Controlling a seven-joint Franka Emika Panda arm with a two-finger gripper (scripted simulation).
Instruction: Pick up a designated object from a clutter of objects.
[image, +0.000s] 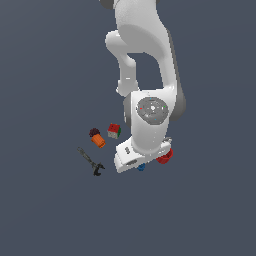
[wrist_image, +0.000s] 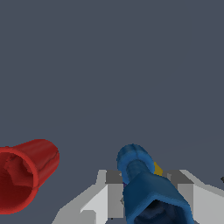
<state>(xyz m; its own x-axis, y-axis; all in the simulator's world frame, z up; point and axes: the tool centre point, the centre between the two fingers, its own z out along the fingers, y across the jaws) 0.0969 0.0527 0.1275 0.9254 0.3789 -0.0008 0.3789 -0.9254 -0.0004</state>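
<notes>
Blue stubby piece (wrist_image: 146, 186) between gripper fingers (wrist_image: 114, 197), apparently touching.

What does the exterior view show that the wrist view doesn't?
Only the exterior view shows the wrench, the orange cylinder, the cube and the arm. Only the wrist view shows the claw fingers on either side of the blue piece and a yellow sliver behind it. Both show the blue piece and the red cup.

blue piece (image: 141, 167) mostly behind arm
</notes>
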